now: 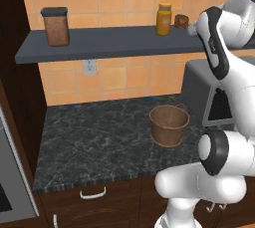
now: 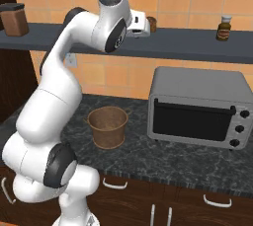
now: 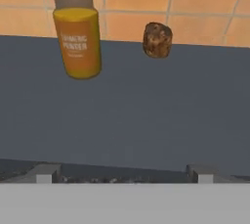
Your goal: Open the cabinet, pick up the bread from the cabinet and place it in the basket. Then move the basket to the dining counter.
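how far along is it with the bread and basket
Early. The bread sits on the grey shelf beside the yellow bottle, ungrasped; the gripper faces it from short of the shelf edge. The basket stands empty on the black worktop. Picking, placing and moving remain.

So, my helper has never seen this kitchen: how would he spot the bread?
Find the long grey shelf on the orange tiled wall. The bread sits on it beside the yellow jar: a small, dark brown, rough lump, lower than the jar and unlabelled.

Arm raised, gripper (image 3: 124,174) wide apart
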Motion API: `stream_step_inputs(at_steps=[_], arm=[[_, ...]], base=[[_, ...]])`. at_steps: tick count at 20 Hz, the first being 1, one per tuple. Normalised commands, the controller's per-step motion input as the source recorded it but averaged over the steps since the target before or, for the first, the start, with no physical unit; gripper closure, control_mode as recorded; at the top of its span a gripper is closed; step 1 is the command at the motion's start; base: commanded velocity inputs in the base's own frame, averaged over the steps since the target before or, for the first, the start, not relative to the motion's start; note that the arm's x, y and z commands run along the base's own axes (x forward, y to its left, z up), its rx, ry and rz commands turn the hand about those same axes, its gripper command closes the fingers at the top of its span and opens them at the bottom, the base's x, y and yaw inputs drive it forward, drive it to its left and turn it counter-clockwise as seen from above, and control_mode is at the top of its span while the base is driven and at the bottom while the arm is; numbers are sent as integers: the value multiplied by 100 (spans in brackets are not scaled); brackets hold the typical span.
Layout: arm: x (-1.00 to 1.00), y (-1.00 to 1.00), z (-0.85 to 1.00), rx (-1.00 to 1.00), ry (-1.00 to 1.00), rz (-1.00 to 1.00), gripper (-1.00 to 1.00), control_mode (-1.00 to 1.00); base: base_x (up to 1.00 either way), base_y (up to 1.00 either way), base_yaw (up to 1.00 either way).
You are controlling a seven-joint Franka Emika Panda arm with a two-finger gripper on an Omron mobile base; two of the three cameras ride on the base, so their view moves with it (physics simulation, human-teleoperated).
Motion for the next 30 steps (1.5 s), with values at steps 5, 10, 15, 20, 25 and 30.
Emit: stream_step_inputs(at_steps=[5, 10, 15, 20, 25, 30], arm=[[79, -13, 0, 0, 0, 0, -100, -100], [63, -18, 0, 0, 0, 0, -100, -100], [60, -18, 0, 0, 1, 0, -100, -100], [18, -4, 0, 0, 0, 3, -100, -100], [20, 0, -6, 0, 0, 5, -100, -100], [1, 2, -22, 0, -2, 4, -100, -100]], base=[[0, 0, 0], [0, 0, 0], [0, 0, 0], [0, 0, 0], [0, 0, 0], [0, 0, 0]])
